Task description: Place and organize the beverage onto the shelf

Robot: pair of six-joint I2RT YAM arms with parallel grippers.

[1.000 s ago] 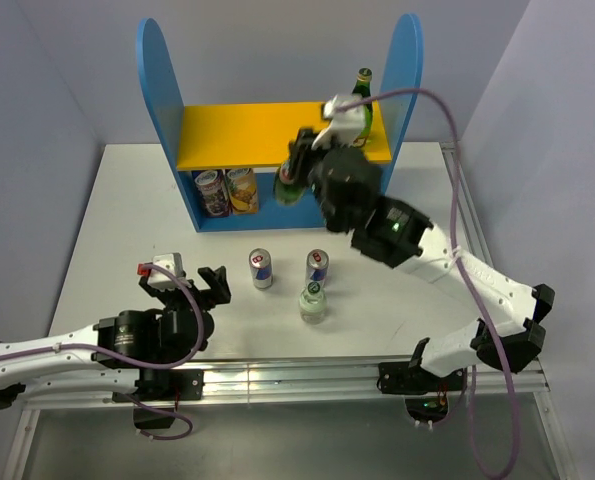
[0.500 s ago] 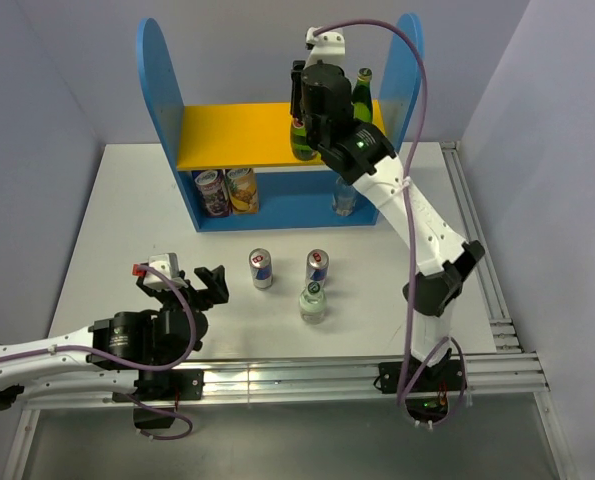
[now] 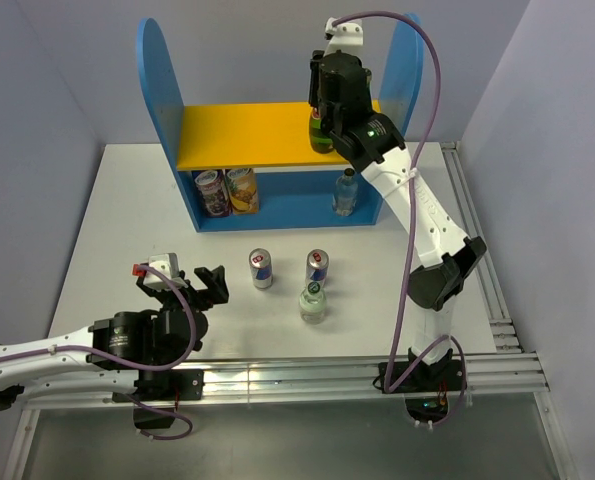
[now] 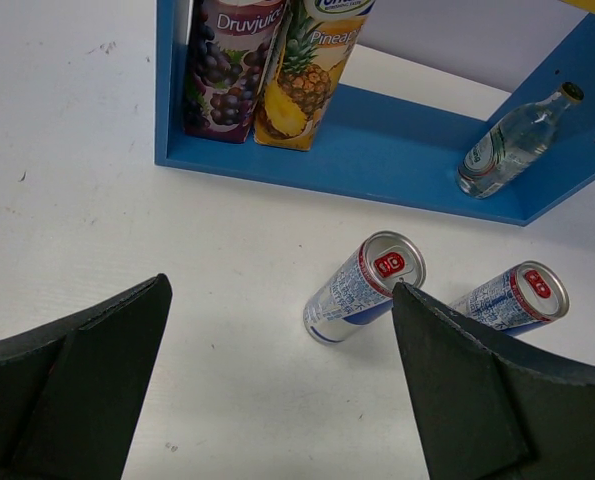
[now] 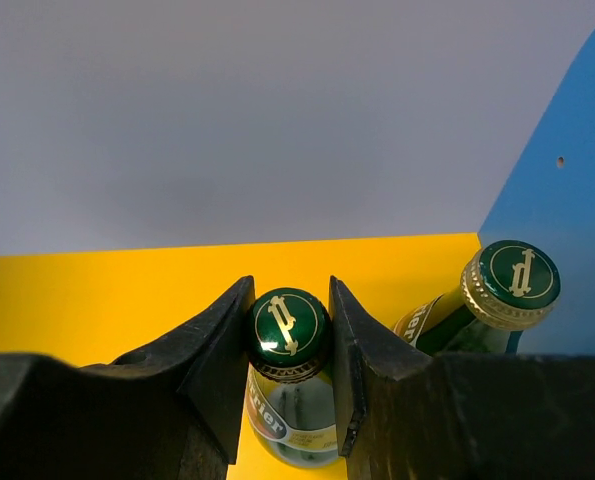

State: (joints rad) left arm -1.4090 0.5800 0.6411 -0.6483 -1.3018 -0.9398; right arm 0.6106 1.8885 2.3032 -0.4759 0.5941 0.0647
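Inside right pincer (image 5: 289, 292), green bottle (image 5: 286, 328)

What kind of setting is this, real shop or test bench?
Probably a lab test bench: a white table on an aluminium rail frame, plain grey walls around it, and a small blue-and-yellow shelf holding a few drinks.

"Druvjuice" on grape carton (image 4: 227, 65), "Pineap" on pineapple carton (image 4: 303, 80)

You can identify each arm by its white links and black joint housings: left arm (image 3: 37, 358), right arm (image 3: 432, 220). A purple cable (image 3: 435, 75) follows each. The left gripper (image 4: 282, 287) carries matte black wedge fingers (image 4: 77, 380).
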